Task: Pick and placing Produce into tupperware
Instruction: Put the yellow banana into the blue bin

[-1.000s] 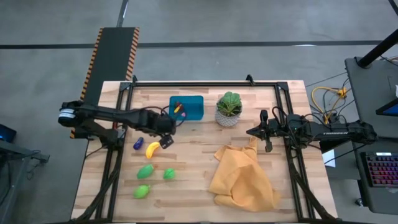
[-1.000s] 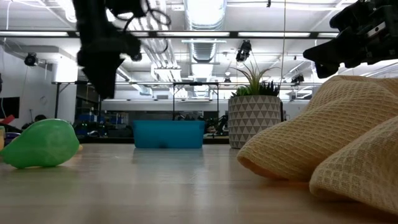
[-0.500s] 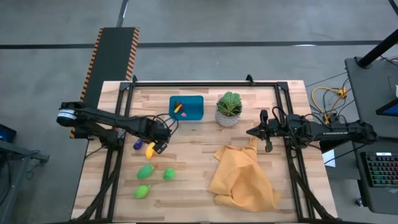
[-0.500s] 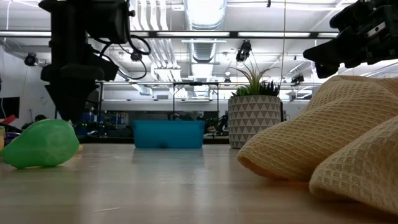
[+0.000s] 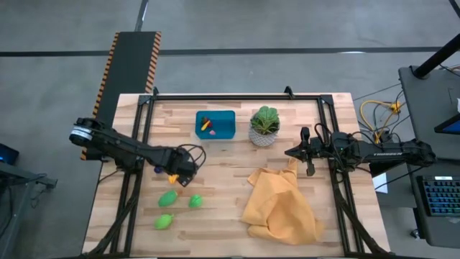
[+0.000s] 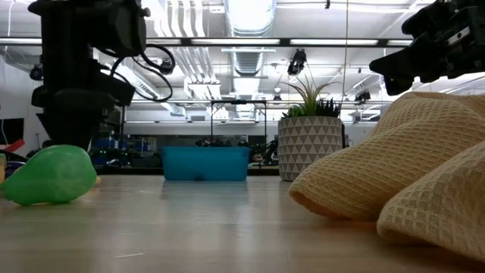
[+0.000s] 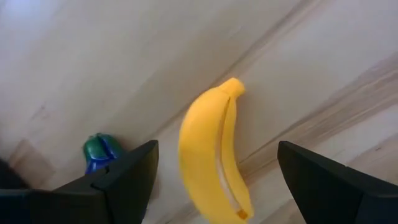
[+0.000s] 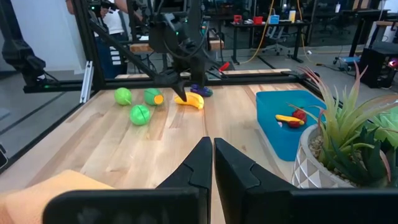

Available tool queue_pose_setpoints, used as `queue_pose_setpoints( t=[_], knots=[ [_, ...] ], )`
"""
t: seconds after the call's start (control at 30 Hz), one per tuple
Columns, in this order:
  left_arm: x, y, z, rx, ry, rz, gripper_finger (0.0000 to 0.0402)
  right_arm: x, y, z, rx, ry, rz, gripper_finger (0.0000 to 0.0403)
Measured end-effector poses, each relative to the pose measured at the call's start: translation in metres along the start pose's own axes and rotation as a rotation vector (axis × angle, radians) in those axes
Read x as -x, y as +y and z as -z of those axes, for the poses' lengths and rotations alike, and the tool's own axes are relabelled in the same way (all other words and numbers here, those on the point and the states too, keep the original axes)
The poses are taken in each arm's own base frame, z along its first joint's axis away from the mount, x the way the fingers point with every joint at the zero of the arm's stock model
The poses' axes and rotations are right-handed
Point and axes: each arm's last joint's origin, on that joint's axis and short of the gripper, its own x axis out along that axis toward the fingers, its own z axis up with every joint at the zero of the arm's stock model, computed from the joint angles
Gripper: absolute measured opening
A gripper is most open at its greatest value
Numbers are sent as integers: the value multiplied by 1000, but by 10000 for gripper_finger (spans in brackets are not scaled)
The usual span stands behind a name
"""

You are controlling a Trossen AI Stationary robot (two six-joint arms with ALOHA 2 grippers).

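Pale wooden planks made up the table point(image 5: 230, 188), framed along its sides by dark rails. Toward the far edge sat the teal tupperware point(image 5: 223, 126), with small red and yellow pieces point(image 8: 291, 117) already lying inside it. Just beside it stood the potted plant point(image 5: 264, 126) in its white patterned pot.

Over the left half, the left gripper point(image 5: 175, 175) hung low above the yellow banana point(image 7: 213, 162), its fingers spread wide to either side of the fruit and holding nothing; whether they touched the wood could not be told. A small purple piece with a green cap point(image 7: 100, 151) lay just beside the banana, toward the left edge. Three green pieces point(image 5: 168, 198) rested nearer the front edge, well apart from the container, with bare planks around them.

A crumpled yellow cloth point(image 5: 280, 203) covered much of the right front area. The right gripper point(image 5: 309, 170) waited above the cloth's far corner near the right rail, its fingers pressed together with nothing between them. Open wood stretched between the banana and the tupperware.
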Motion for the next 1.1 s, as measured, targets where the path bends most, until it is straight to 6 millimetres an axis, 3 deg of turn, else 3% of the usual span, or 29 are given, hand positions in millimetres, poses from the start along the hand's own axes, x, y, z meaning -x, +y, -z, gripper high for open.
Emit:
queue_pose_setpoints(
  t=[0.6,0.97,1.1],
  knots=[
    [-31,-16,10,-89,85,-85,312,0,0,0,-7,1,-1,9],
    [-31,-16,11,-104,98,-80,311,0,0,0,-7,3,-1,9],
    [-31,-16,11,-113,102,-76,287,0,0,0,-7,3,-1,9]
  ],
)
